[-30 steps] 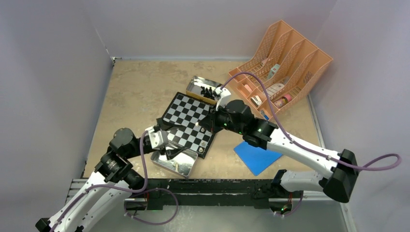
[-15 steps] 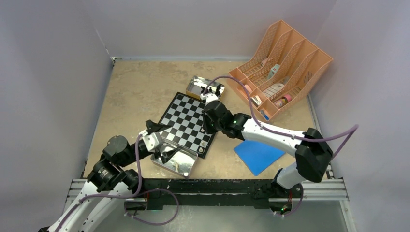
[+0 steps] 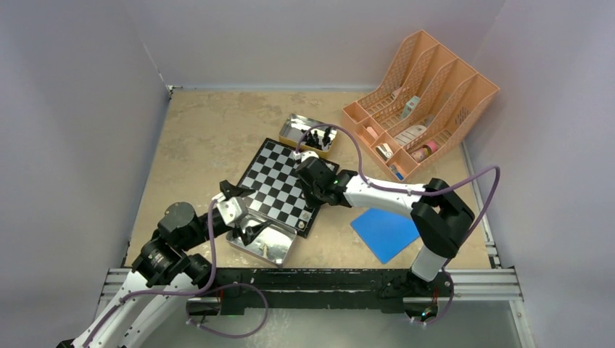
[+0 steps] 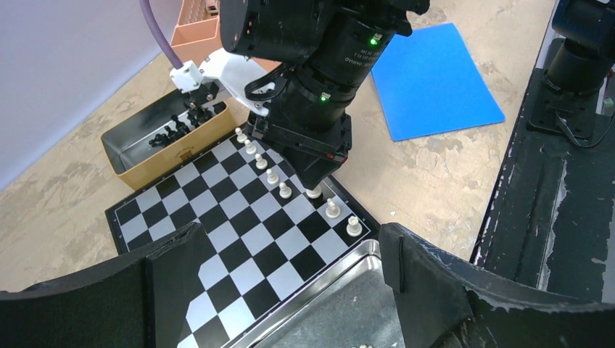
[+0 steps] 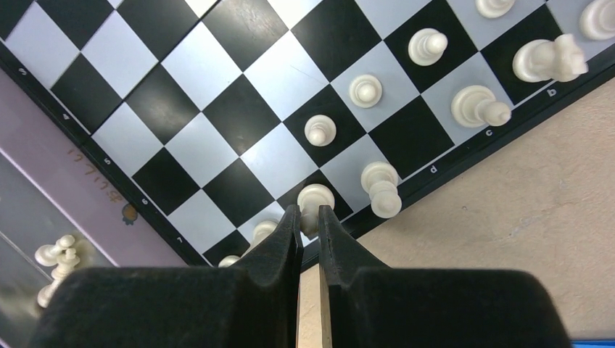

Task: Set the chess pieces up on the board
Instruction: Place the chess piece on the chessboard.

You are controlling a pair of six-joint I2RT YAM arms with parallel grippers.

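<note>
Cream-white chess pieces (image 5: 382, 185) stand along one edge of the checkered black-and-white board (image 5: 181, 152): light, rigid, tippy, best pinched at the neck. The right gripper (image 5: 310, 217) seemingly pinches one; the left gripper (image 4: 290, 239) gapes wide.

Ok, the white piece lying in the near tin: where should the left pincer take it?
Grip the white piece across its slim stem, coming straight down with the open left pincer. It seems to lie on its side on the tin floor, so the stem is narrowest and the walls block a sideways approach.
</note>
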